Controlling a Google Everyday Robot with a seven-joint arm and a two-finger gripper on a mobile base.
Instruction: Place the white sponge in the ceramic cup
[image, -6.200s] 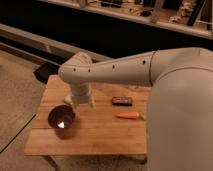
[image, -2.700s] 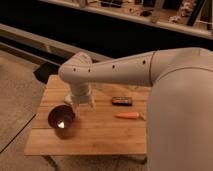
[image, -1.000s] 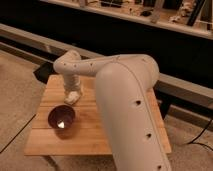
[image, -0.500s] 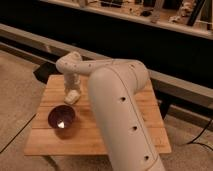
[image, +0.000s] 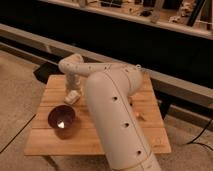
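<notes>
My gripper (image: 73, 96) hangs at the end of the white arm (image: 107, 100), low over the left half of the wooden table (image: 45, 137). It is just behind the wide dark maroon bowl (image: 61, 120). Something small and whitish sits at the gripper's tip. I cannot tell whether it is the white sponge, the ceramic cup or part of the gripper. No separate sponge or cup shows elsewhere; the arm hides the table's middle.
A small orange object (image: 138, 116) peeks out on the table to the right of the arm. A dark box (image: 46, 69) lies on the floor behind the table's left corner. A long dark counter (image: 165, 47) runs behind the table.
The arm has swung across the view and now covers the table's middle, hiding the dark object and most of the orange one. The gripper stays behind the bowl, shifted slightly left.
</notes>
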